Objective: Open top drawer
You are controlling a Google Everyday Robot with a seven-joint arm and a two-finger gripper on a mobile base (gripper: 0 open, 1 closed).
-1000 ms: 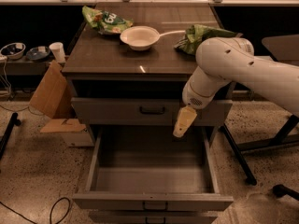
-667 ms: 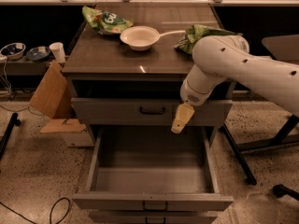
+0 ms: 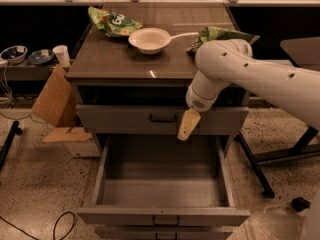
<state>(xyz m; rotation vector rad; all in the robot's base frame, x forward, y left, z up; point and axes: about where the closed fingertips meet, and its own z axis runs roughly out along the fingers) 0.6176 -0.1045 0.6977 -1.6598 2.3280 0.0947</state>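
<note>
Camera view: at centre frame the top drawer (image 3: 120, 120) shows a grey front, a dark curved handle and a dark gap above. The gripper (image 3: 188, 125) hangs just right of the handle, not gripping it; whether it is open or closed cannot be told. Below, a lower drawer (image 3: 162, 216) stands wide open. A white bowl (image 3: 150, 39) sits on top.

Cabinet top (image 3: 115, 66), brown; white bowl (image 3: 149, 39) centre-rear; green snack bag (image 3: 112, 23) rear left; second green bag (image 3: 220, 34) right; pale utensil (image 3: 184, 34) between bowl and second bag; gripper (image 3: 188, 126) below the front edge, right of centre.
</note>
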